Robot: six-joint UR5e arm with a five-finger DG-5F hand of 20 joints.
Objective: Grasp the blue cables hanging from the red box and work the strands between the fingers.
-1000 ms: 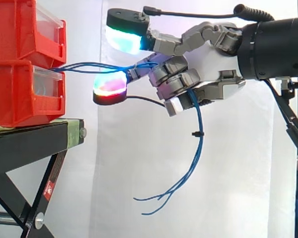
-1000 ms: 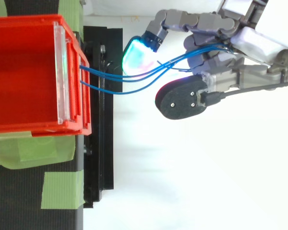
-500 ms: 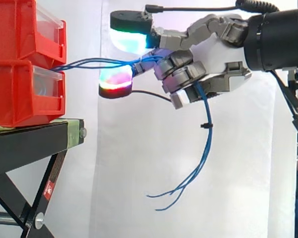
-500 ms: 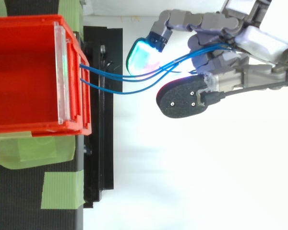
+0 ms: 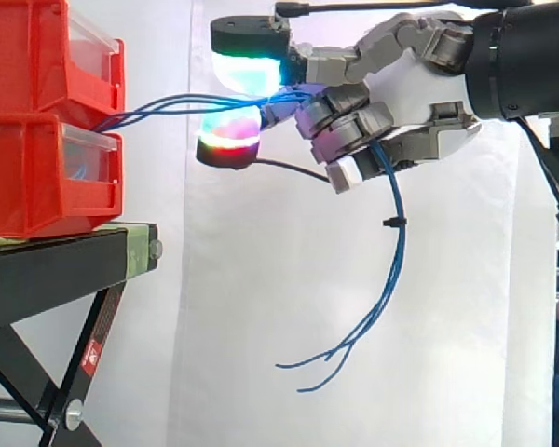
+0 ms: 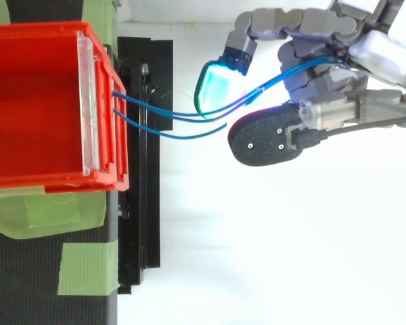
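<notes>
Blue cables (image 5: 398, 244): several thin strands. In the side view they left the front of the red box (image 6: 34, 101) at 9 o'clock and ran across to the hand (image 5: 405, 88) at 1 o'clock. From there they hung loose toward 6 o'clock, free ends splayed. Your hand was clamped on them, fingers curled round the strands. Two glowing fingertips (image 5: 247, 70) reached toward the box, with the strands passing between them. The box sat on the black stand (image 5: 56, 270), which you had before a white curtain (image 5: 261, 326).

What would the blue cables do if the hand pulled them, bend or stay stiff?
Probably bend: below the hand the cables dangle loosely with curled ends. Likely light, since they sag only slightly between bin and hand.
</notes>
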